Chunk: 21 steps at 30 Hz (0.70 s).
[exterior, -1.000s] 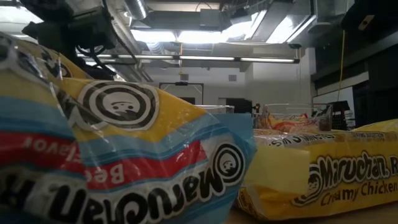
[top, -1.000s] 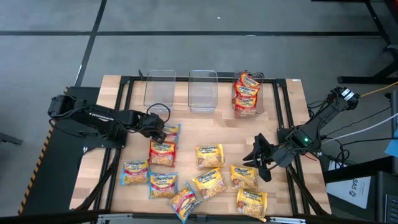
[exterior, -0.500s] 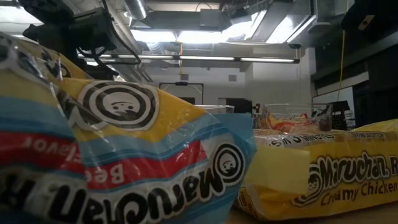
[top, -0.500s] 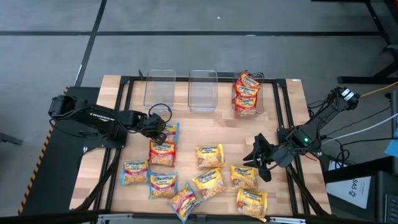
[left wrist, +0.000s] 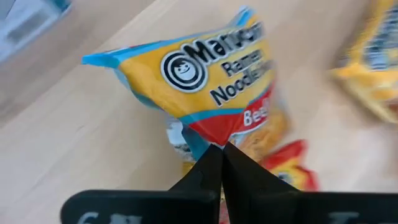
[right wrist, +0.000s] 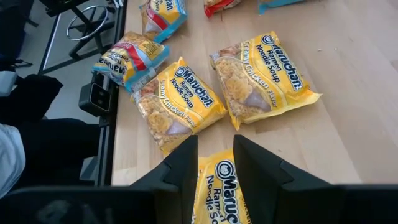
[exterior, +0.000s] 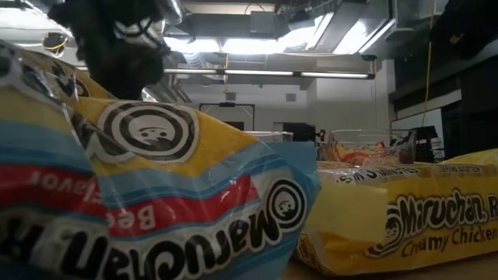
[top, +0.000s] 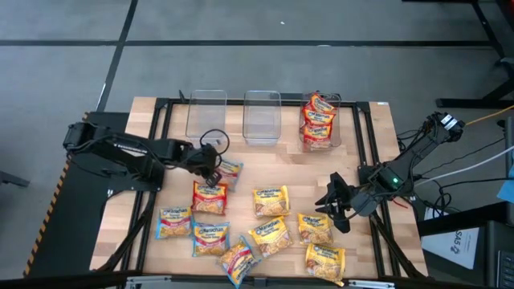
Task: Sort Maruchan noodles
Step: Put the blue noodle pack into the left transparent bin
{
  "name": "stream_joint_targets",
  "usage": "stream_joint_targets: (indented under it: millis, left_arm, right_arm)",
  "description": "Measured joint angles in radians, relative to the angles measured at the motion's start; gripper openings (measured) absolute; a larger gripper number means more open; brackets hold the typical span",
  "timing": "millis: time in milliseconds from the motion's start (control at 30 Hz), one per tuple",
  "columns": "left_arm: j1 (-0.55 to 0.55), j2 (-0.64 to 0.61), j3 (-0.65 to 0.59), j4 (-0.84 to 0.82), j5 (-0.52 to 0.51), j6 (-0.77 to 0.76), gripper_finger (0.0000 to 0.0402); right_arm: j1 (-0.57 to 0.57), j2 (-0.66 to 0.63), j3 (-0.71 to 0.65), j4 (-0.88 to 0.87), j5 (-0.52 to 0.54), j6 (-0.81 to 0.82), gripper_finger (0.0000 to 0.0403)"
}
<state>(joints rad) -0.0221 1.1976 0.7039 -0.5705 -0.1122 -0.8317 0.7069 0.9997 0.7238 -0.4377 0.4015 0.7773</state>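
Maruchan noodles packets lie flat across the near half of the table: blue-trimmed (top: 174, 223), red-trimmed (top: 210, 197) and yellow (top: 271, 201). My left gripper (top: 214, 164) is shut on one blue-trimmed beef packet (top: 230, 168) just left of the table's centre. My right gripper (top: 333, 205) hovers open above the yellow packets (right wrist: 264, 87) on the right, with another yellow packet (right wrist: 217, 183) showing below the gap between its fingers. Three red-trimmed packets (top: 318, 120) lie in the far right bin. My left gripper pinches the beef packet between its two fingertips (left wrist: 208, 165), at the wrapper's edge by the red band (left wrist: 217, 134). The fingers slant down from the table's left side. The held edge is raised and the packet extends away from the fingers, tilted. Whether its far end is off the table I cannot tell.
Two clear bins (top: 206, 116) (top: 262, 116) stand at the far edge, left of the bin with red packets. In the low view a blue packet (exterior: 156, 202) and a yellow one (exterior: 397, 225) fill the foreground. Bare wood lies between bins and packets.
My left gripper has shut on the blue beef packet, then risen and shifted slightly toward the far right, rolling as it went. The packet has come up at its held edge and turned a little. My right gripper has kept still.
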Motion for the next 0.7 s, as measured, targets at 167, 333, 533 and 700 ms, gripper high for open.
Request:
stream_joint_targets:
  millis: [167, 333, 533, 700]
  left_arm:
    - [-0.018, 0.0, 0.098, -0.004, -0.029, 0.063, 0.0]
    - [-0.018, -0.001, 0.212, -0.082, -0.105, 0.134, 0.0]
    - [0.004, -0.001, 0.375, -0.289, -0.316, 0.194, 0.0]
    - [0.068, -0.002, 0.497, -0.352, -0.43, 0.308, 0.0]
  right_arm:
    - [0.0, 0.0, 0.0, -0.001, 0.0, 0.0, 0.0106]
    - [0.0, 0.0, 0.0, -0.008, 0.0, 0.0, 0.0106]
    - [0.0, 0.0, 0.0, -0.008, -0.001, 0.001, 0.0106]
    - [0.0, 0.0, 0.0, -0.008, -0.001, 0.001, 0.0106]
